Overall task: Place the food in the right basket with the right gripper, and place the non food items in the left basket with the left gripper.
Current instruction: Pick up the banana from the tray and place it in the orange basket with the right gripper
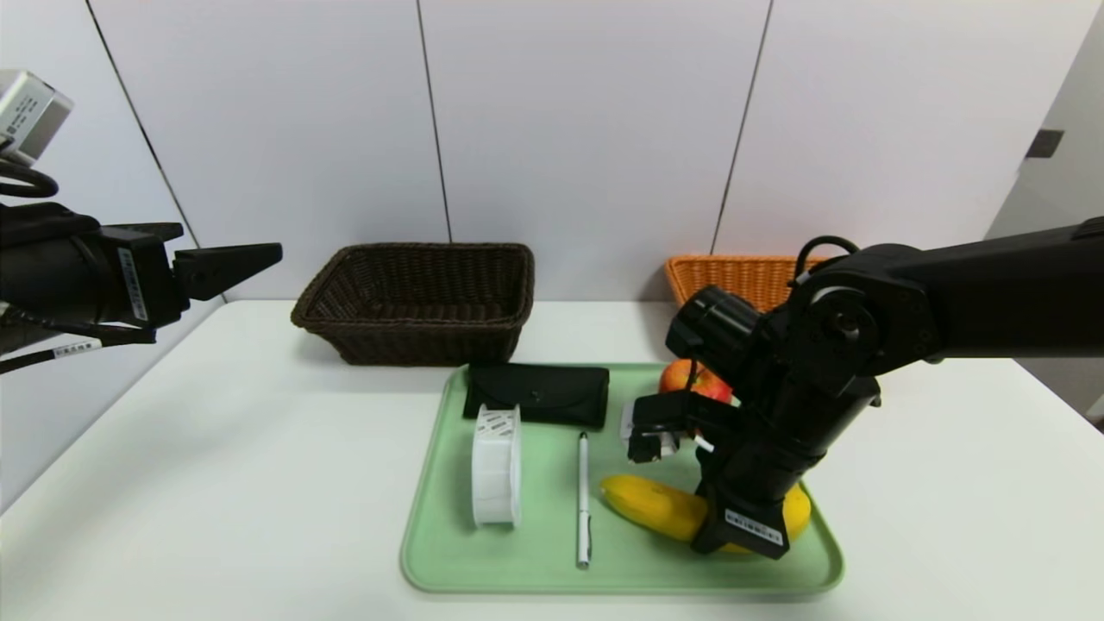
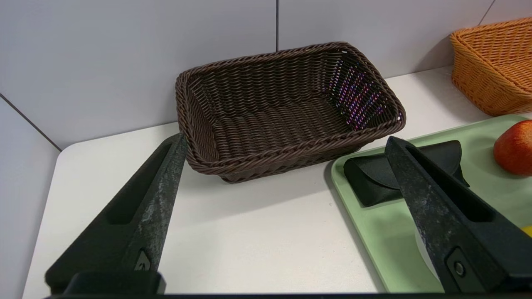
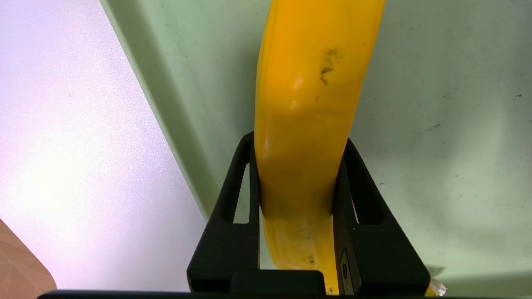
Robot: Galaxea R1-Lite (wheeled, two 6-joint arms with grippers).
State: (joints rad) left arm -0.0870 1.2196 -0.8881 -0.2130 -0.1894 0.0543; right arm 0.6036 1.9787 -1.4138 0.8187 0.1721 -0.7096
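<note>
- Partly, right gripper [image 3: 300, 178] hides banana [image 1: 655, 507]; jaws clamped on its middle, over tray [image 1: 539, 565]
- Arm covers part of orange basket [image 1: 733, 280]; apple [image 1: 690, 379] partly hidden
- Left gripper [image 2: 286, 139] off tray's left; jaws apart

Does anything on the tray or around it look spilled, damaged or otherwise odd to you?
Nothing looks spilled or askew. The banana, clasped by the right gripper, has a few dark marks on its skin, probably just blemishes. The white spool stands on its edge, so it might roll if bumped.
</note>
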